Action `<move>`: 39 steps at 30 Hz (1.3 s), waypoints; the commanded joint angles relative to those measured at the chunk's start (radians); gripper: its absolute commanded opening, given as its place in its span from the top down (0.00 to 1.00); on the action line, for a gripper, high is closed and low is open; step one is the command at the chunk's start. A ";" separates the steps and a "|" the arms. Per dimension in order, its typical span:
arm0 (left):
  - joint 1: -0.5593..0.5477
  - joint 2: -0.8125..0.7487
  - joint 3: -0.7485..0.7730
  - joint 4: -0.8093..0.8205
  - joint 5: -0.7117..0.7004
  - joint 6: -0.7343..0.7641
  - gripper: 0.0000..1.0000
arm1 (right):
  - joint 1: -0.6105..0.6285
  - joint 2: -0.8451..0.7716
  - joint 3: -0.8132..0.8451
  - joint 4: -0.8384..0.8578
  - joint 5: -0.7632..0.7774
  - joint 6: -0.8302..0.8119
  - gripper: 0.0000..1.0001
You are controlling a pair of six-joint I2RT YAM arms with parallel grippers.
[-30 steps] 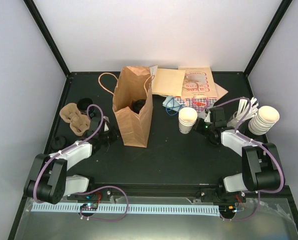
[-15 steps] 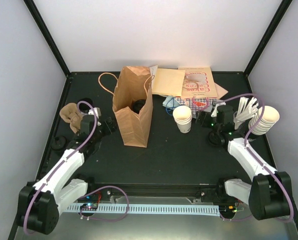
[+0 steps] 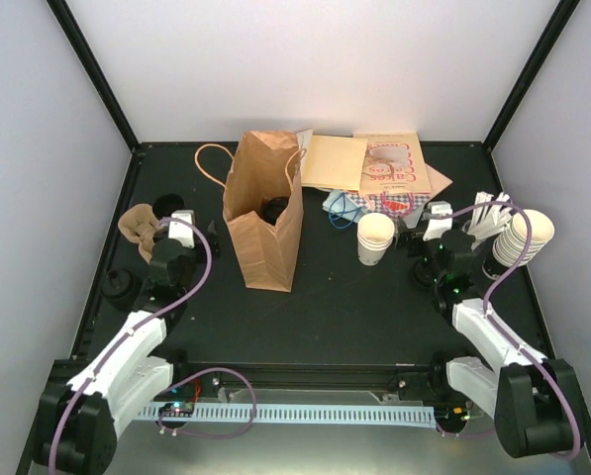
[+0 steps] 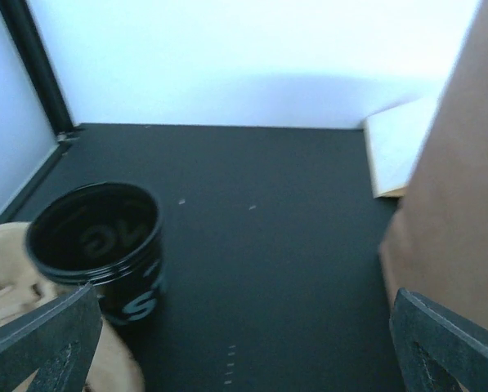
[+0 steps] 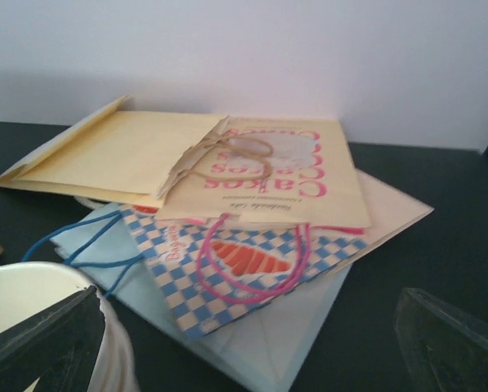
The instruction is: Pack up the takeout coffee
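Note:
A brown paper bag (image 3: 265, 233) stands open at the table's middle left. A dark round thing (image 3: 273, 208) shows inside its mouth; I cannot tell whether it is the takeout coffee's lid, and no cup shows under it. My left gripper (image 3: 181, 226) (image 4: 244, 331) is open, left of the bag (image 4: 464, 204), with bare table between its fingers. My right gripper (image 3: 436, 223) (image 5: 244, 327) is open too, just right of a stack of lidless cream cups (image 3: 374, 237) (image 5: 31, 298). Neither gripper holds anything.
A cardboard cup carrier (image 3: 137, 226) (image 4: 2, 278) and an open black cup (image 3: 166, 206) (image 4: 96, 237) lie left of the left gripper. A black lid (image 3: 117, 285) lies nearer. Flat paper bags (image 3: 374, 168) (image 5: 252, 204) are piled at the back. A second cup stack (image 3: 525, 236) leans at the right.
Both arms have unfolded from near their bases and reached forward over the table. Both grippers have gone from shut to wide open.

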 commanded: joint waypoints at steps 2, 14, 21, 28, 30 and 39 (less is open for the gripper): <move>0.081 0.143 -0.036 0.237 -0.055 0.118 0.01 | -0.077 0.059 -0.027 0.258 -0.012 -0.104 0.02; 0.197 0.440 -0.041 0.605 0.108 0.151 0.01 | -0.123 0.336 -0.082 0.571 -0.009 -0.094 0.05; 0.222 0.587 -0.050 0.740 0.286 0.196 0.01 | -0.129 0.407 -0.088 0.644 0.048 -0.064 0.00; 0.220 0.586 -0.044 0.717 0.270 0.185 0.01 | -0.130 0.398 -0.085 0.630 0.052 -0.063 0.00; 0.221 0.584 -0.043 0.717 0.270 0.186 0.01 | -0.131 0.401 -0.086 0.637 0.053 -0.062 0.00; 0.220 0.581 -0.039 0.703 0.267 0.181 0.01 | -0.130 0.402 -0.084 0.631 0.052 -0.063 0.00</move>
